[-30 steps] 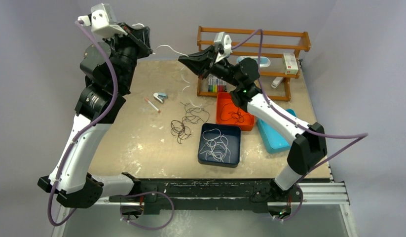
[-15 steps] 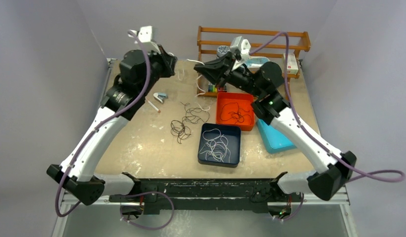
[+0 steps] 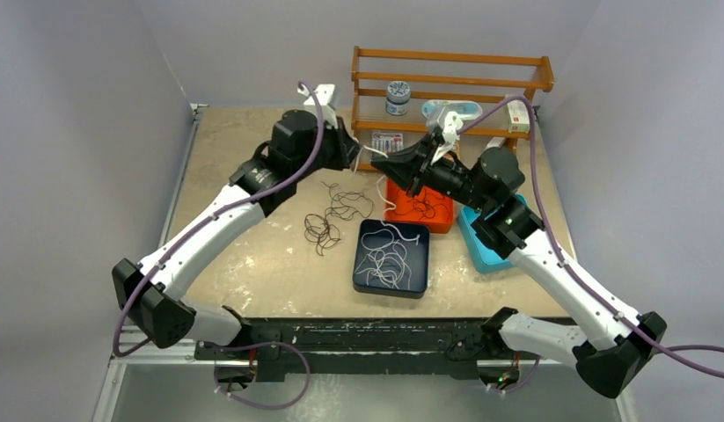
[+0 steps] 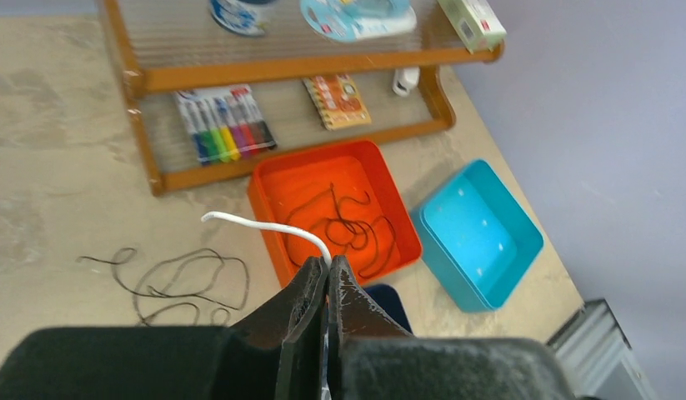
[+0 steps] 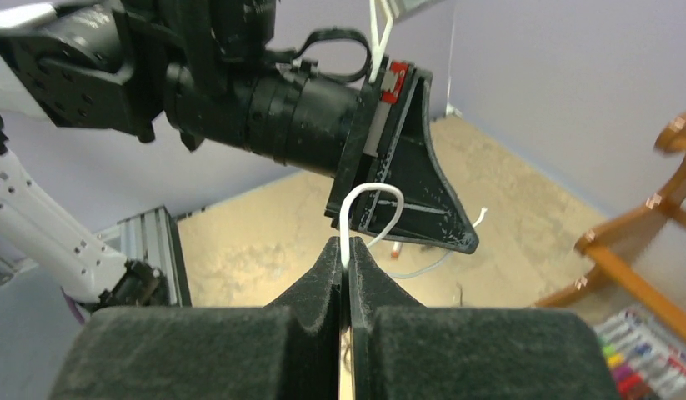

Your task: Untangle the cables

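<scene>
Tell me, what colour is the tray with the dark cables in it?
Orange. The tray shows best in the left wrist view.

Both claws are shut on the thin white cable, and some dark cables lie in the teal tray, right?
No: the left wrist view shows the thin dark cables in the square orange plastic tray; the teal tray holds none. The left claw and right claw are shut on the thin white cable.

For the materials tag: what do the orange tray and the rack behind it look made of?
Orange tray: likely moulded plastic, smooth, uniform colour, rounded corners. Rack: apparently varnished wood, warm brown rails with a slight sheen; shelf surfaces too fine to tell.
</scene>
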You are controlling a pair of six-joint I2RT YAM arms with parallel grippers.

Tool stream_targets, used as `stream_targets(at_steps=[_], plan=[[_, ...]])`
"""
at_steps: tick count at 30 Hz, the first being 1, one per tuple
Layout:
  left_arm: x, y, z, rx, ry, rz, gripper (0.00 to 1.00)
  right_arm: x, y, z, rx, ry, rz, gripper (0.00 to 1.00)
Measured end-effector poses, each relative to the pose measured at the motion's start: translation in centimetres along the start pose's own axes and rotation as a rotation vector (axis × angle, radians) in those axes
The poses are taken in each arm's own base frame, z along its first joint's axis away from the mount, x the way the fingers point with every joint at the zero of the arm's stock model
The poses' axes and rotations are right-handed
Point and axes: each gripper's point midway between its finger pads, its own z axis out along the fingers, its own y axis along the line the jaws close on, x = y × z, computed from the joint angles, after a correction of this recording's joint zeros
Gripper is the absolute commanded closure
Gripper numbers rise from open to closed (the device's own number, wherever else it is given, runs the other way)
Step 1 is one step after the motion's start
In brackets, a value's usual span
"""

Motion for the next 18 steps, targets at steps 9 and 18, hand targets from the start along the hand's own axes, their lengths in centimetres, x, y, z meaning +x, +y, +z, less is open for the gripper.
stream_targets(at_steps=[9,18], plan=[[9.0,-1.3,2.5,0.051,0.186,-0.01,1.0,8.0,-1.0,-2.1,0.071,0.152,0.108,1.0],[14.2,-0.9,3.8,0.059,0.3,-0.026,1.0,13.3,-4.1,-4.2,0.283,0.252,0.192,1.0]])
